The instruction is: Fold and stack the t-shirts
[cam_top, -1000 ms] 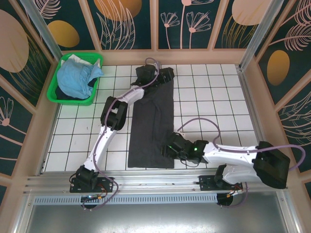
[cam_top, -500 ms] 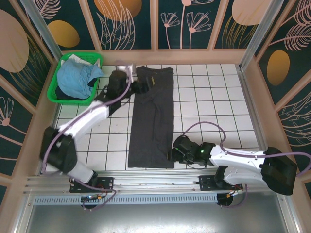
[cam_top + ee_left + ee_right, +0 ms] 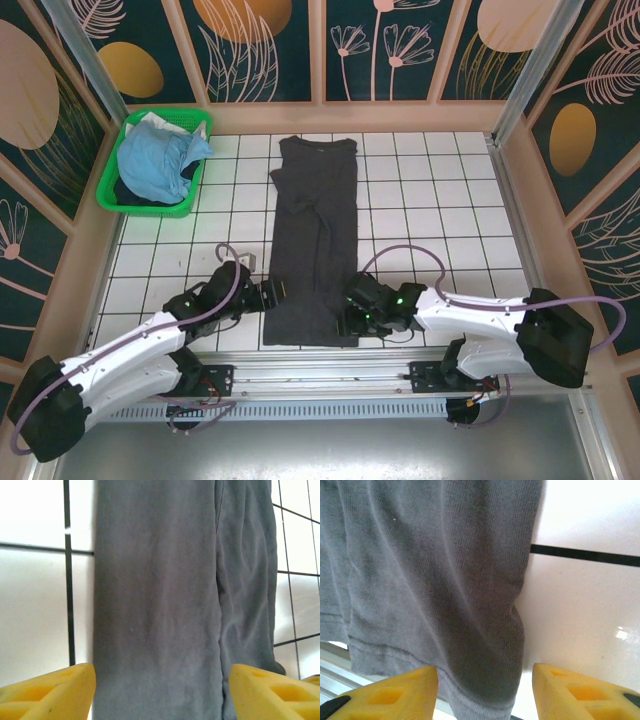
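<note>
The dark charcoal-grey t-shirt (image 3: 315, 240) lies flat on the white gridded table as a long narrow strip, collar at the far end. My left gripper (image 3: 268, 295) is at its near left edge. In the left wrist view this gripper (image 3: 160, 695) stands open, its yellow fingers (image 3: 50, 692) straddling the grey cloth (image 3: 160, 580). My right gripper (image 3: 350, 318) is at the near right corner. It is open too (image 3: 485, 692), and the hem corner of the shirt (image 3: 435, 570) lies between its fingers (image 3: 585, 690). The light blue t-shirt (image 3: 158, 160) is crumpled in the basket.
A green plastic basket (image 3: 110, 195) stands at the far left corner with some dark cloth under the blue shirt. Patterned walls enclose the table on three sides. A metal rail (image 3: 320, 385) runs along the near edge by the arm bases.
My left arm has swung back from the shirt's collar end to its near left edge, its jaws narrowing. The right gripper has stayed at the hem corner.
</note>
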